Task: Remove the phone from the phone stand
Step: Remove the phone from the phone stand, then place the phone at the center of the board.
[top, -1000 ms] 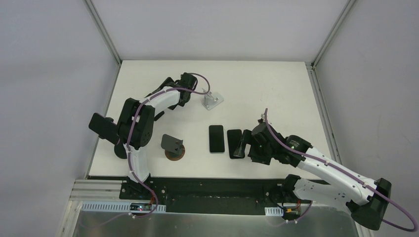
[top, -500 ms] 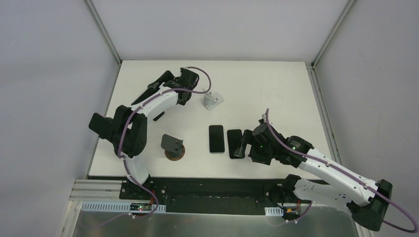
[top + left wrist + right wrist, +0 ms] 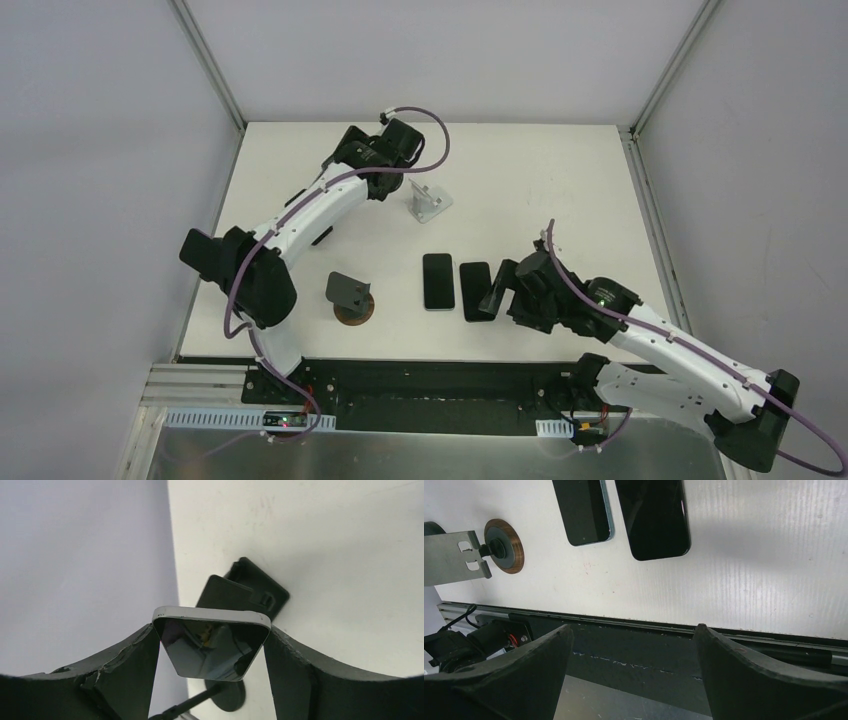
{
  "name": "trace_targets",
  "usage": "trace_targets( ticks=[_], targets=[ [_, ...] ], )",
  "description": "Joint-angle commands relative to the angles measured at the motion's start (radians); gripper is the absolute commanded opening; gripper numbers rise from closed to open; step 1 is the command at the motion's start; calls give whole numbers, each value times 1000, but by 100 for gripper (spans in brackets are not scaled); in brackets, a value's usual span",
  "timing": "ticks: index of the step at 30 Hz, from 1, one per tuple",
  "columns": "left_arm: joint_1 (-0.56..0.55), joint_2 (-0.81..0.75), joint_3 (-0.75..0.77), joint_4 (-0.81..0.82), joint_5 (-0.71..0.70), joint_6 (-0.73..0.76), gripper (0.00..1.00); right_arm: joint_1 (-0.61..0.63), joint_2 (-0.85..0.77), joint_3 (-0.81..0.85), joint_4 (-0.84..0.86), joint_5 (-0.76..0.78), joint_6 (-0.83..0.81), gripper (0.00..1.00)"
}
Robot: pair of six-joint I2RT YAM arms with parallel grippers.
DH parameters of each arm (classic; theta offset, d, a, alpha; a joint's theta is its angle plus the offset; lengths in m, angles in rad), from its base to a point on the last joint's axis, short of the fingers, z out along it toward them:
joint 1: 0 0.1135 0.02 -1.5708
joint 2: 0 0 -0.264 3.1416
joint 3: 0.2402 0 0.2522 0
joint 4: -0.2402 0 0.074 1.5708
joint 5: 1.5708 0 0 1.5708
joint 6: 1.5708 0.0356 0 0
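Note:
The phone (image 3: pixel 210 645), with a dark screen and a silver rim, sits crosswise between the fingers of my left gripper (image 3: pixel 211 630), which is shut on its two sides. It hangs in the air above a black phone stand (image 3: pixel 252 585) that stands bare on the white table near the left edge. In the top view my left gripper (image 3: pixel 365 152) is over the far left of the table and hides the phone; a bit of the black stand (image 3: pixel 322 236) shows under the arm. My right gripper (image 3: pixel 632 630) is open, with nothing between its fingers.
Two dark phones (image 3: pixel 437 281) (image 3: pixel 474 290) lie flat mid-table, just ahead of my right gripper (image 3: pixel 497 288). A silver stand (image 3: pixel 430 203) stands at the back. A grey stand on a round wooden base (image 3: pixel 350 297) is near the front left. The left wall runs close along the table edge (image 3: pixel 172 555).
My left arm has stretched out and carried its gripper toward the back and right. The right arm has shifted slightly to the right.

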Motion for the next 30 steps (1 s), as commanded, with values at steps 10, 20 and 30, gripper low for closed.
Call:
trace_targets(
  ticks=[10,20,30],
  targets=[
    [-74,-123,69,-185,493,-623,0,-4,-33,60,-86,124,49,94],
    [-114,-95,-59,-143,533,-783,0,-4,-17,59,-117,139,53,94],
    [-114,-109,-279,34,631,-866,0,-5,-41,39,-111,154,78,94]
  ],
)
